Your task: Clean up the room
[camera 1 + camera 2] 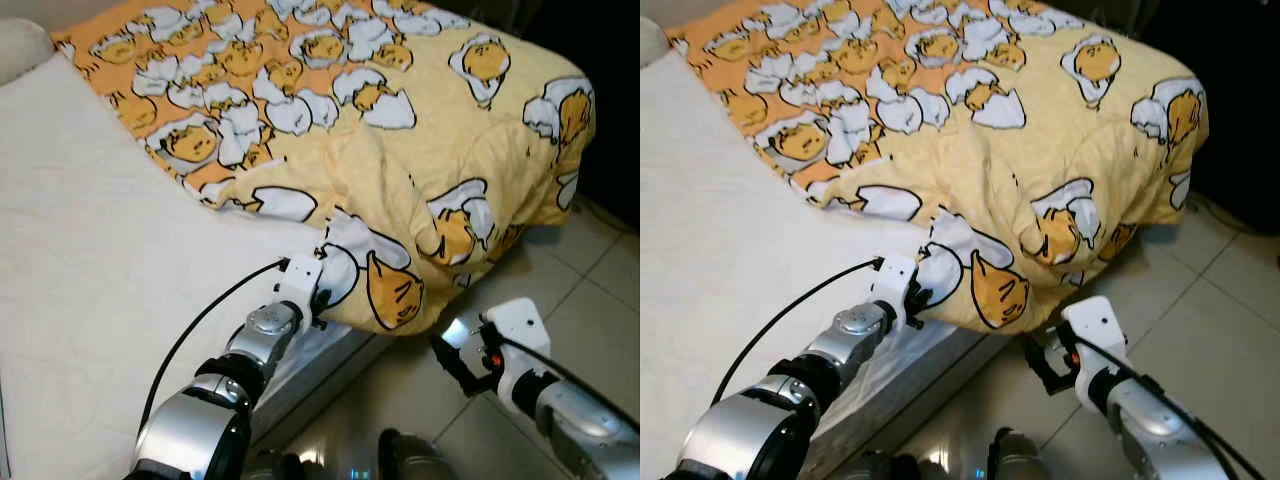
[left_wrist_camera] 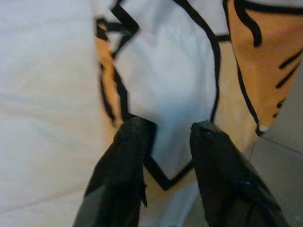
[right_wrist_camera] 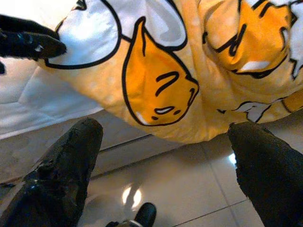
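Head views: yellow egg-print quilt lay bunched across the far part of the white mattress, one corner drooping over the bedside toward the tiled floor. Left gripper sat right at that drooping corner, at the mattress edge; right gripper hung higher, over the tiles, apart from the cloth.

Left wrist view: fingers a little apart, straddling the quilt's white patch, not yet pinched on it. Best done, judging from here, by pushing deeper before closing, so a full fold got caught rather than the hem alone.

Right wrist view: fingers spread wide, nothing between them, pointed down and across at the quilt's drooping corner, a look shared with the head cameras. Also caught the left fingertip against the edge.
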Available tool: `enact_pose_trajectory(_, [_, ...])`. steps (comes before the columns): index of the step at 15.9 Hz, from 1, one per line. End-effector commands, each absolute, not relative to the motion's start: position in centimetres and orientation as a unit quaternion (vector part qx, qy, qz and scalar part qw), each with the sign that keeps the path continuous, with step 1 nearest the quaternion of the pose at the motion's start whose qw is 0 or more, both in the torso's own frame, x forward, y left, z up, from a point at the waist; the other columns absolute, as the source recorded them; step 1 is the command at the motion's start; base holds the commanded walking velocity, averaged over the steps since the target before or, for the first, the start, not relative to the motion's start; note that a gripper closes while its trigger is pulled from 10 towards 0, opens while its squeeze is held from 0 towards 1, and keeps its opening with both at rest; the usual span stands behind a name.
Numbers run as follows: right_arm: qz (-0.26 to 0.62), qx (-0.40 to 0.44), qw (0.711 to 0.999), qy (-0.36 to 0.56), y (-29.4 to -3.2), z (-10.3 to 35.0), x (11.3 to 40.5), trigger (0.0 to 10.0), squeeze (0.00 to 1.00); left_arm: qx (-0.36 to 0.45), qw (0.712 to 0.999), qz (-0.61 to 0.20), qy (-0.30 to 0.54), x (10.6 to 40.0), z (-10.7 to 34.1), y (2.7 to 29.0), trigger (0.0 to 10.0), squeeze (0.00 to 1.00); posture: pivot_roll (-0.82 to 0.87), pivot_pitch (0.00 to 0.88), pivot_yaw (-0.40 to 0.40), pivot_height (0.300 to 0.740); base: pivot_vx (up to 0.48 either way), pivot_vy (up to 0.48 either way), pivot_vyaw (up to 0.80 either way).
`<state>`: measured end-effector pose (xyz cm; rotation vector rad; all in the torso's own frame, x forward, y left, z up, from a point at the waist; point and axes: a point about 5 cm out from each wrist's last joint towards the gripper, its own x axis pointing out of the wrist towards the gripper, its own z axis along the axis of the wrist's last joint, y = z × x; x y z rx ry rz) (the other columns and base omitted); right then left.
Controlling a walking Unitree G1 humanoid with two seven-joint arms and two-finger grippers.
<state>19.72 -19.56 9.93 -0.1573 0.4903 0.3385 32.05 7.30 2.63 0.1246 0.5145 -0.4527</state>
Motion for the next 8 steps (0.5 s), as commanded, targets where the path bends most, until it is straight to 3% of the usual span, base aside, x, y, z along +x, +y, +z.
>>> enact_pose_trajectory(1, [0.181,-0.071,0.951,0.241,-19.22,10.24,19.55,10.0,0.0,0.064,0.937,-0.214,0.269,31.77,2.07,7.84,0.0,0.0,-0.24,0.217,0.127,0.74,0.0,0.0,0.0])
enact_pose_trajectory(8, [0.197,-0.073,0.947,0.243,-18.81,10.71,19.05,10.0,0.0,0.096,0.935,-0.207,0.271,31.56,1.75,7.78,0.0,0.0,-0.26,0.231,0.133,0.74,0.0,0.0,0.0])
